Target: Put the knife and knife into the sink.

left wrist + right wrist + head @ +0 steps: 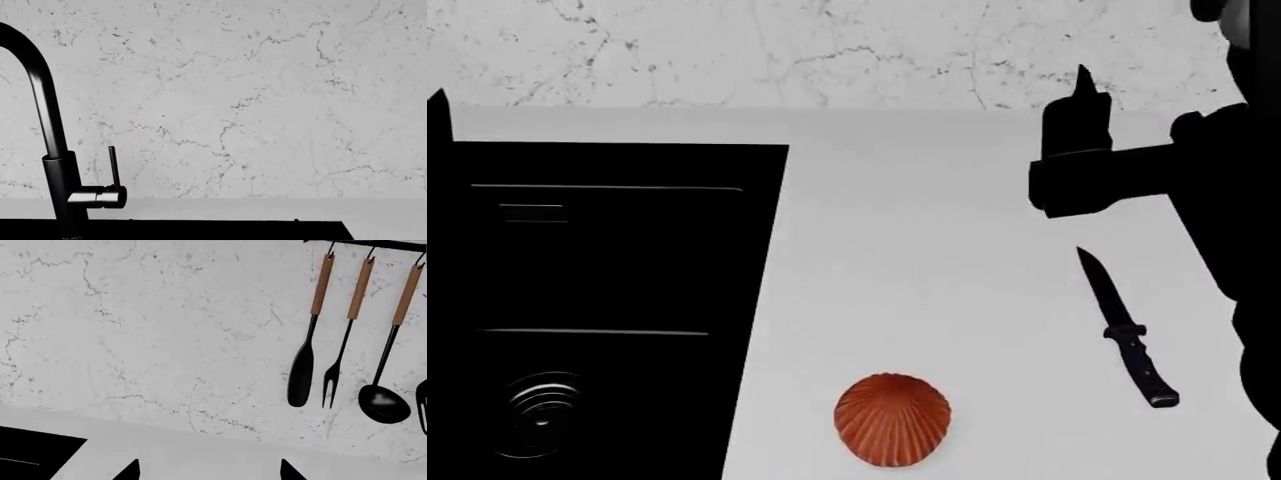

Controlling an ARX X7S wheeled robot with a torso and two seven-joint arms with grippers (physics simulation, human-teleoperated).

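step: reaching for knife (pixel 1126 330) | right gripper (pixel 208 471): hovering unclenched, empty, far of it | left: only tip seen | advice: descending straight over handle; then carrying left to sink (pixel 747 300)

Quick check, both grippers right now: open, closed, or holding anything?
Left gripper: only its tip in view, at the left edge of the head view.
Right gripper: open, fingertips apart, holding nothing; it hangs above the counter, away from the knife.

Matte black sink (pixel 627 260); ribbed glossy orange shell (pixel 892 420).

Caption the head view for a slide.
One knife and an orange shell on the counter right of the sink.
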